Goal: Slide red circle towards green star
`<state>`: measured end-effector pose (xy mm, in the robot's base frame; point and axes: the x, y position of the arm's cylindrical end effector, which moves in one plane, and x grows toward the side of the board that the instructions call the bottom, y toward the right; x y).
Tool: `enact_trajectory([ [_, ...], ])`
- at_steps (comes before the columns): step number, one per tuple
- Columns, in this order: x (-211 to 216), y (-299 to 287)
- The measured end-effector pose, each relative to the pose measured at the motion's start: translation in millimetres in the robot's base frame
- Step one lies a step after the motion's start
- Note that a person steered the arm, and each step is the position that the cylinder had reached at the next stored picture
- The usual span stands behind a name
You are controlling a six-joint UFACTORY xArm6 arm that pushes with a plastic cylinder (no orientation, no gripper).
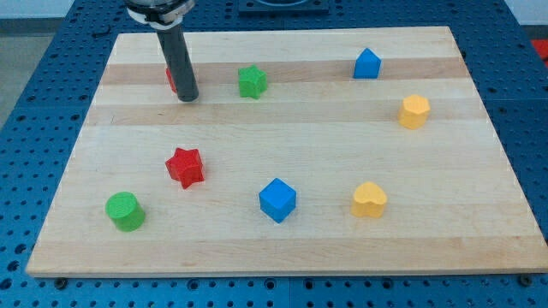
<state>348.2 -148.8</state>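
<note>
The red circle [170,79] is mostly hidden behind my rod near the view's top left; only a red sliver shows at the rod's left. My tip [187,97] rests on the board right beside it, at its lower right. The green star [252,81] lies to the right of the tip, a short gap away, at about the same height in the view.
A red star [185,166] lies left of centre. A green cylinder [125,210] sits at the bottom left. A blue cube [276,199] and a yellow heart [369,199] lie along the bottom. A blue triangle block [366,64] and a yellow hexagon [413,111] lie at the right.
</note>
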Motion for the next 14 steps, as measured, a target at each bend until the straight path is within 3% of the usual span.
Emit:
enact_trajectory([
  [3,-10.1,-52.7],
  [6,-21.2,17.8],
  [9,-41.4,-24.0],
  [12,-59.9,45.2],
  [14,-68.8,54.4],
])
